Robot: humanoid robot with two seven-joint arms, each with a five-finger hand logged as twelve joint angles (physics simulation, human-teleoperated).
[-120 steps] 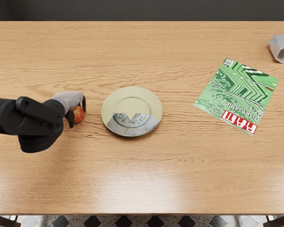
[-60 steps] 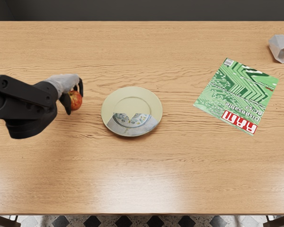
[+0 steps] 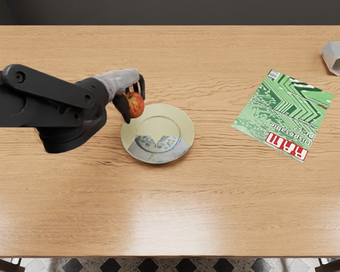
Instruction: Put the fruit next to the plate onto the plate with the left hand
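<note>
My left hand (image 3: pixel 130 101) comes in from the picture's left on a black arm and is shut on a small red-and-yellow fruit (image 3: pixel 135 105). It holds the fruit up in the air above the left rim of the shiny round plate (image 3: pixel 173 122). The plate lies flat near the middle of the wooden table and has a grey-blue area with a floral pattern in its lower half. Nothing rests on the plate. The right arm does not show.
A green magazine (image 3: pixel 283 114) with red lettering lies to the right of the plate. A crumpled grey object (image 3: pixel 336 57) sits at the far right edge. The table's back edge runs along the top of the picture.
The left hand has lifted the fruit off the table left of the plate and carried it rightward, up to the plate's left rim.
</note>
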